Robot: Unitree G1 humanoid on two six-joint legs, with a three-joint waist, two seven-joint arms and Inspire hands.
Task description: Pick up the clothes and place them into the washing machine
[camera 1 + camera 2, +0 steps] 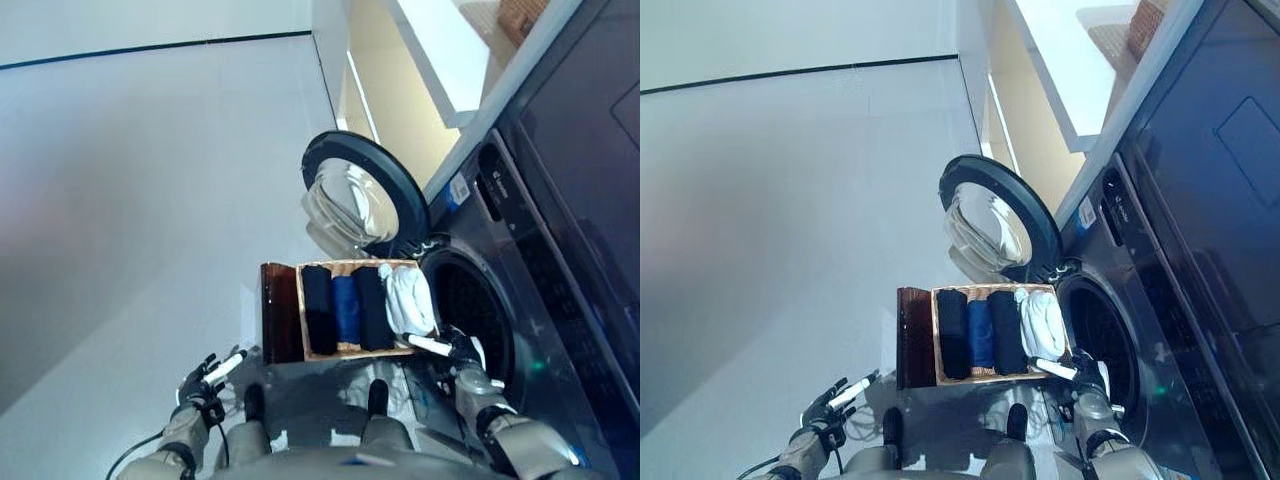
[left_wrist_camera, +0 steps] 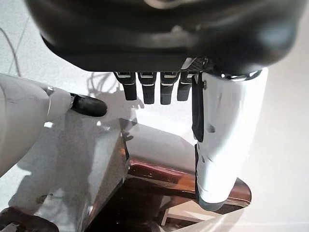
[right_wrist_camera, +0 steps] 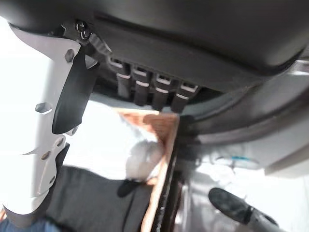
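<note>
Pale grey floor (image 1: 130,200) fills most of the scene, and one dark front-loading washing machine (image 1: 560,330) stands on it with its one round door (image 1: 365,195) swung wide open, showing the dark drum opening (image 1: 480,315). Just beside the drum opening stands one wooden tray (image 1: 310,355), and one dark brown table shows under the tray on the side far from the machine. Four rolled clothes lie side by side in the tray: three dark rolls (image 1: 345,308), of which the middle one is blue, and one white roll (image 1: 410,300) nearest to the machine. No clothes are in either hand. The right hand (image 1: 458,348) hovers at the tray's corner next to the drum opening, fingers (image 3: 145,87) relaxed and holding nothing. The left hand (image 1: 205,380) is well apart from the tray, beyond the brown table, with its fingers (image 2: 154,89) loose and empty as well.
</note>
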